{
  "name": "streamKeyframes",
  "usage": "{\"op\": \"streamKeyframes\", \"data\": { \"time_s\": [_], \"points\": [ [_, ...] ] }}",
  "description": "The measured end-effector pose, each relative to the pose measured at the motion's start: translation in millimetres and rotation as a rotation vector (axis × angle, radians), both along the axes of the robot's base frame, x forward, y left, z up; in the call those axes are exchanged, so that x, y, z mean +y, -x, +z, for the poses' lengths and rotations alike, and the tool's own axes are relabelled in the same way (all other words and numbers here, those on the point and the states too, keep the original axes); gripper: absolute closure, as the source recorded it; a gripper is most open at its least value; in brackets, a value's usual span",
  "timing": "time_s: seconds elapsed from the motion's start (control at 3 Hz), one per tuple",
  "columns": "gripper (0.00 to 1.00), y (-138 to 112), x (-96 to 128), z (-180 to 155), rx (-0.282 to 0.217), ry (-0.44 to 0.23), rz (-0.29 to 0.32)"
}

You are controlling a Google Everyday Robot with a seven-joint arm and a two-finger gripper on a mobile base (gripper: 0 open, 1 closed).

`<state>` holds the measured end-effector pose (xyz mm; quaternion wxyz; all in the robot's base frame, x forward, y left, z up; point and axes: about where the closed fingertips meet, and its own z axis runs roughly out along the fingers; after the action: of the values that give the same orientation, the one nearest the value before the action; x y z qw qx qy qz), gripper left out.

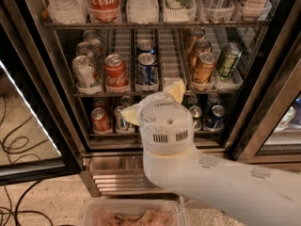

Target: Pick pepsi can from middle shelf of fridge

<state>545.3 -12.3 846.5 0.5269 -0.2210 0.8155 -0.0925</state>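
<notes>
The pepsi can [147, 72] is dark blue with a silver top. It stands at the front of a white slotted lane on the middle shelf [171, 55] of the fridge [263, 84], with a second blue can [146, 46] behind it. My gripper [154, 102] is in front of the shelf's front edge, just below and slightly right of the pepsi can. It is open and empty, with one yellowish fingertip [129, 115] at lower left and the other [178, 90] at upper right. My white wrist hides part of the lower shelf.
A red Coca-Cola can [116, 72] stands left of the pepsi can and silver cans [84, 72] further left. Bronze-gold cans [203, 68] and a green can [228, 60] stand on the right. More cans [101, 120] fill the lower shelf. A plastic bin [136, 214] is on the floor, with cables [14, 145] at left.
</notes>
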Motion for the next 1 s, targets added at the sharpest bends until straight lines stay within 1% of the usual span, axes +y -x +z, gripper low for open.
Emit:
{"op": "streamKeyframes", "data": {
  "time_s": [0.33,0.67,1.0],
  "points": [
    [0.0,-2.6,-4.8,0.1,-0.004,0.037,-0.023],
    [0.0,-2.2,-3.4,1.8,-0.008,0.051,-0.015],
    [0.0,-6.1,-5.2,2.2,0.01,-0.007,-0.003]
  ]
}}
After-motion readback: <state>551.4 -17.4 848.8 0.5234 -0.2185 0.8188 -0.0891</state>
